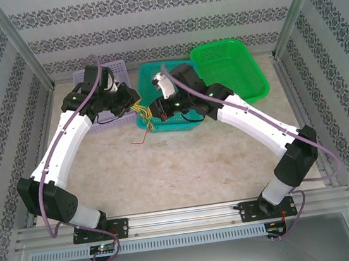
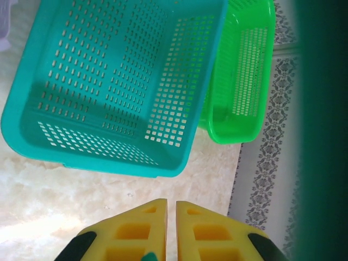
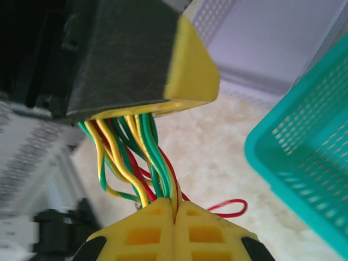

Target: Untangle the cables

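The cables (image 3: pixel 136 152) are a bundle of green, yellow and red strands hanging between my two grippers. Their upper ends vanish under the yellow finger (image 3: pixel 190 65) of my left gripper, which is shut on them. My right gripper (image 3: pixel 175 202) is shut on a couple of green and yellow strands pulled from the bundle. A red strand (image 3: pixel 228 205) loops loose beside it. From above, the bundle (image 1: pixel 147 116) sits at the front left corner of the teal basket, between the left gripper (image 1: pixel 136 106) and the right gripper (image 1: pixel 155 117). In the left wrist view the left gripper (image 2: pixel 171 202) has its pads almost touching.
A teal basket (image 1: pixel 166 64) stands in the middle at the back, with a green basket (image 1: pixel 230 66) to its right and a purple basket (image 1: pixel 113 68) to its left. A red strand (image 1: pixel 142 137) hangs loose above the table. Metal frame posts and patterned walls enclose the table.
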Available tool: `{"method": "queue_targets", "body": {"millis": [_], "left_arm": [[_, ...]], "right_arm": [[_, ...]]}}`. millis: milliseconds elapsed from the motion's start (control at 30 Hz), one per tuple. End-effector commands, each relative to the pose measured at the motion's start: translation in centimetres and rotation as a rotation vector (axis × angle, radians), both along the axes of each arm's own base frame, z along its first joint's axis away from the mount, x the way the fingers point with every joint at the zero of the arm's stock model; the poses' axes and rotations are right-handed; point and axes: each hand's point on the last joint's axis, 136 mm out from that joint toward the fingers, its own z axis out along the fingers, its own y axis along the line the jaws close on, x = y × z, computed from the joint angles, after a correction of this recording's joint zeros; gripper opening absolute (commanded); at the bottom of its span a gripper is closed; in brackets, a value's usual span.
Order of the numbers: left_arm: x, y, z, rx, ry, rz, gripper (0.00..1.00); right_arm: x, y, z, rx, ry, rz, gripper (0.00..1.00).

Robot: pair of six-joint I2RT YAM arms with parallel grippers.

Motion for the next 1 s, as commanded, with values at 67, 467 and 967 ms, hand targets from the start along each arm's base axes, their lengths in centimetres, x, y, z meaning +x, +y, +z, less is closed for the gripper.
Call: {"method": "queue_targets", "body": {"millis": [67,467,967], "left_arm": [[1.6,4.5,2.2,0.107,-0.139,0.089,0.0],[1.3,2.2,1.6,0.007,-0.129,0.079,0.0],[1.5,1.2,1.5,-0.011,-0.126,0.081,0.0]], "right_arm": [[-2.9,-5.6,-4.8,-0.386,-0.144,-0.002,0.19],[-3.1,-0.2,0.1,0.129,0.031,0.015,0.64],[-0.3,4.1,0.2,0.371,0.271,-0.037,0.62]]}}
